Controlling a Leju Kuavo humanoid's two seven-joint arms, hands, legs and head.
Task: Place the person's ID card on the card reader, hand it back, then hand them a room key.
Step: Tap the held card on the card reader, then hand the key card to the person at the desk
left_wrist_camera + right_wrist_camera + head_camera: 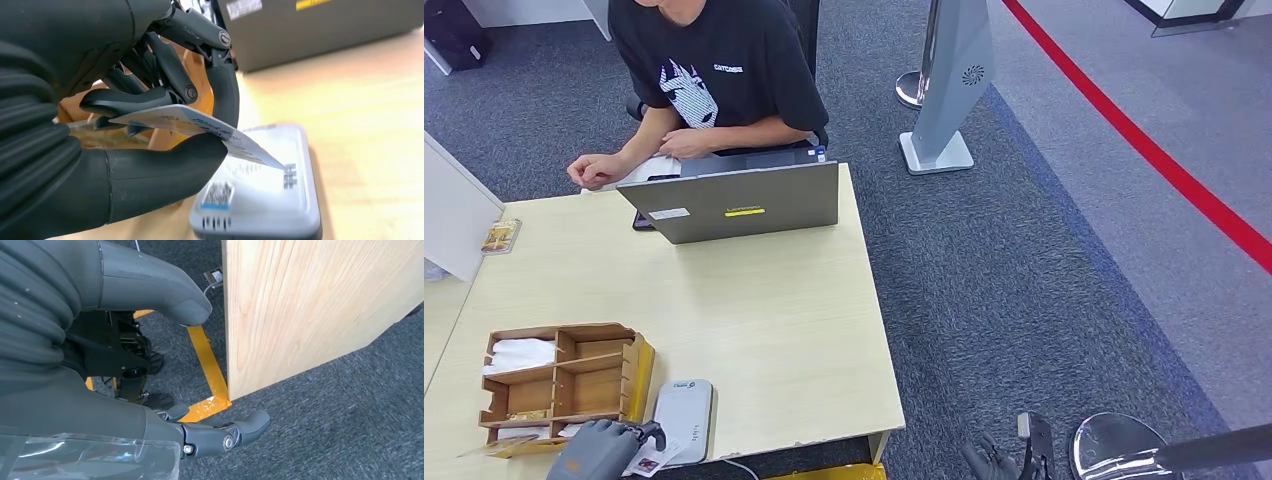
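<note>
My left hand (602,447) is at the table's near edge and pinches the ID card (200,127) between thumb and fingers. The card (646,461) tilts down, its far corner just over the white card reader (265,195). That reader (686,418) lies flat beside the wooden organizer (564,380). My right hand (150,365) hangs beside the table's side panel, above the carpet, fingers apart and holding nothing; it also appears at the lower edge of the head view (999,462). The person (714,70) sits across the table with both hands near the laptop.
A grey laptop (739,203) stands open at the table's far side, its back toward me. The organizer's compartments hold white items and cards. A small card lies at the left table edge (501,236). A stanchion base (1119,447) and yellow floor tape (207,365) sit near my right hand.
</note>
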